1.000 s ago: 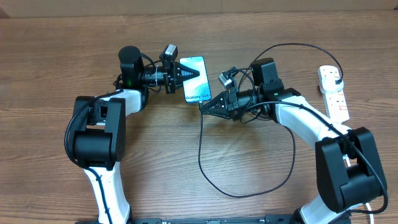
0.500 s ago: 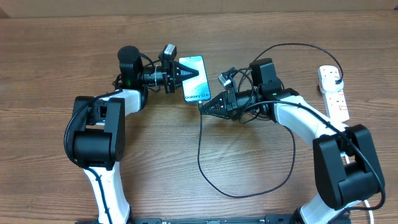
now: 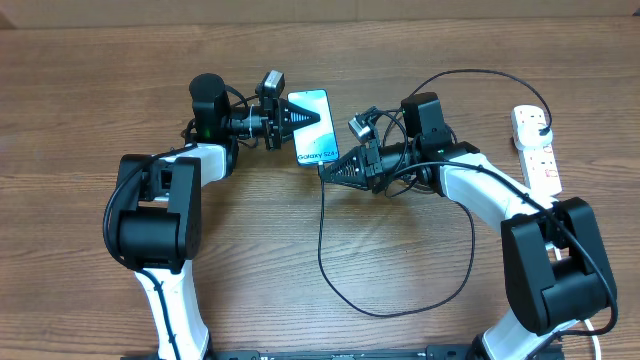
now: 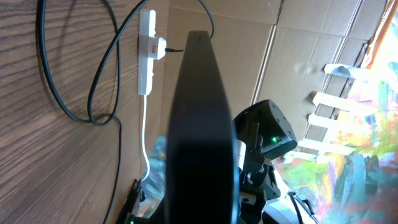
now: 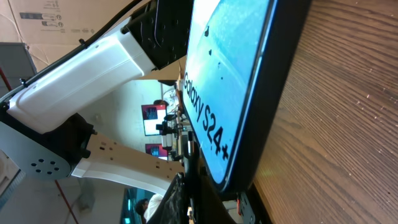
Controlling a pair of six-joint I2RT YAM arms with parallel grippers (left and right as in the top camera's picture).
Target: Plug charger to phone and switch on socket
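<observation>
The phone (image 3: pixel 316 130) lies tilted with its lit screen up, reading "Galaxy S24+" in the right wrist view (image 5: pixel 230 81). My left gripper (image 3: pixel 303 114) is shut on its upper left edge; in the left wrist view the phone shows edge-on as a dark slab (image 4: pixel 200 124). My right gripper (image 3: pixel 329 171) is shut on the charger's connector tip at the phone's lower end; the tip itself is hidden between the fingers (image 5: pixel 186 199). The charger cable (image 3: pixel 322 250) loops over the table to its black plug (image 3: pixel 541 125) in the white socket strip (image 3: pixel 540 158).
The socket strip also shows in the left wrist view (image 4: pixel 145 59) with its white cord trailing down. The cable's large loop (image 3: pixel 440 280) lies on the wooden table between the arms and the front edge. Cardboard stands behind the table.
My right gripper has stayed still at the phone's lower end. The left gripper and phone have stayed still.
</observation>
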